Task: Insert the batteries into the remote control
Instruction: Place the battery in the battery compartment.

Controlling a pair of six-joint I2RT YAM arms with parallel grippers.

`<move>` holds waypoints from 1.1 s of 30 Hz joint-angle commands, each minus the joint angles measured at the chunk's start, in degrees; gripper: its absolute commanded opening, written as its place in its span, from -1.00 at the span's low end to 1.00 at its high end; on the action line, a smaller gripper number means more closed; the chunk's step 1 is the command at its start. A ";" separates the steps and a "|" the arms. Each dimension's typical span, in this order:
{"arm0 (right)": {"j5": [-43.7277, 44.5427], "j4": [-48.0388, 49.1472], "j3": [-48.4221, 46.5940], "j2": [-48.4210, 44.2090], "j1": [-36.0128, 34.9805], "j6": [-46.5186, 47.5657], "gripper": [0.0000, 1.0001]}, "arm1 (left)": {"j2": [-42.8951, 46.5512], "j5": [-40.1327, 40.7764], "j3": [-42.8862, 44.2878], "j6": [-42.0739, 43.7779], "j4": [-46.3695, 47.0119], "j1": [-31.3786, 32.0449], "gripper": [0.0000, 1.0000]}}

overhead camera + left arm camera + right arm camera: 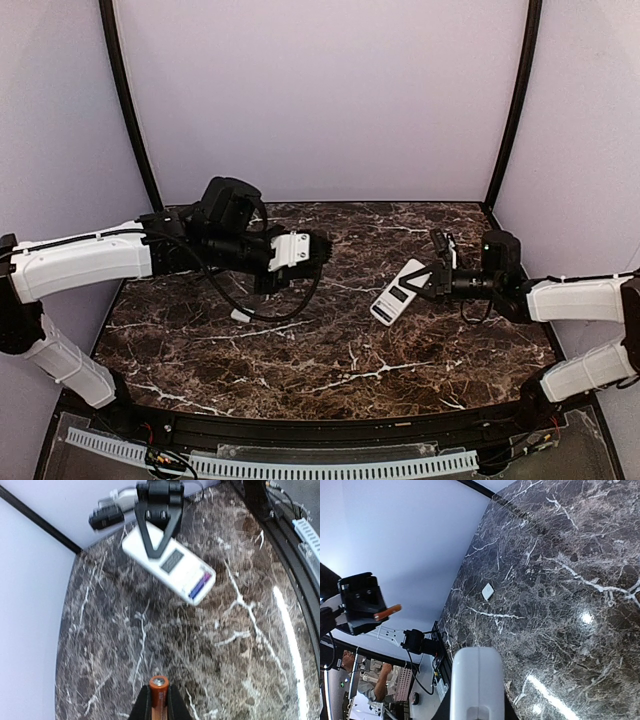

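Left wrist: my left fingers [143, 706] pinch the orange battery [159, 691]; right fingers [146, 536] grip the remote [175, 570]. Insertion next, I reckon: line it up.

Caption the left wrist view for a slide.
Left gripper holds an orange battery; ahead, the right gripper clamps the white remote control.

Dark marble-patterned table [330, 360], pale lilac walls [320, 90], black corner poles [127, 100], light glare on tabletop.
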State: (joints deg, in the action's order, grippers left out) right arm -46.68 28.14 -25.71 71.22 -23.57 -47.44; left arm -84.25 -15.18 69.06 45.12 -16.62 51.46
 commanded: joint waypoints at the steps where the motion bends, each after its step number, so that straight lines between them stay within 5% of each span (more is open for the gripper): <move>1: -2.71 -1.95 -3.51 2.34 -3.04 -0.22 -1.00 | 1.48 -3.69 -1.38 -4.94 6.41 4.59 -0.99; 12: -5.80 -0.57 -8.65 10.01 -11.40 -5.35 -1.00 | -4.37 -11.06 3.52 -13.36 8.33 10.91 -0.99; 33: -9.62 4.70 -10.83 15.00 -15.27 -10.89 -1.00 | -11.75 -9.88 5.10 -9.21 3.04 13.31 -0.99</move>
State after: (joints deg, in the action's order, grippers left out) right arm -54.72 29.34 -35.05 85.56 -38.24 -57.21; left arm -95.46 -25.54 72.42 33.89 -10.48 64.27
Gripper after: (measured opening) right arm 0.141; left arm 0.077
